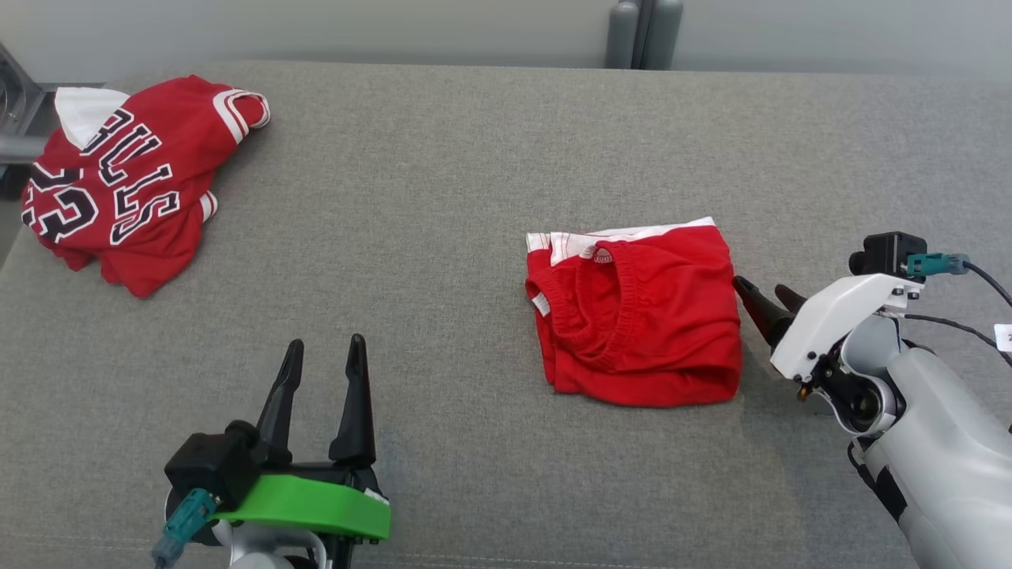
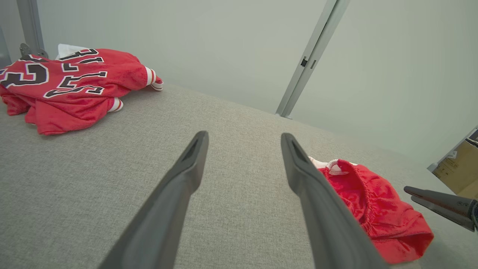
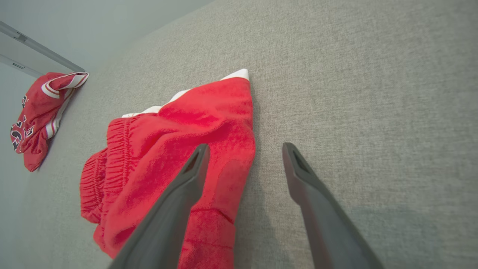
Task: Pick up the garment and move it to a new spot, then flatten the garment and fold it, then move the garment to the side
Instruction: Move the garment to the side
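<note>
The garment (image 1: 640, 316), folded red shorts with a white-trimmed edge and an elastic waistband, lies right of centre on the grey fabric surface (image 1: 443, 197). My right gripper (image 1: 760, 288) is open just off the shorts' right edge with nothing held. In the right wrist view, the right gripper (image 3: 242, 147) has one finger above the garment (image 3: 179, 142) and the other above bare fabric. My left gripper (image 1: 326, 344) is open and empty at the front left, well away from the shorts. Its wrist view has the left gripper (image 2: 244, 136) above bare surface, the garment (image 2: 377, 209) to its right.
A crumpled red jersey (image 1: 134, 182) with black-and-white lettering lies at the far left corner, seen also as the jersey (image 2: 71, 86). A grey post (image 1: 644, 32) stands behind the back edge. A cardboard box (image 2: 457, 170) sits off to the right.
</note>
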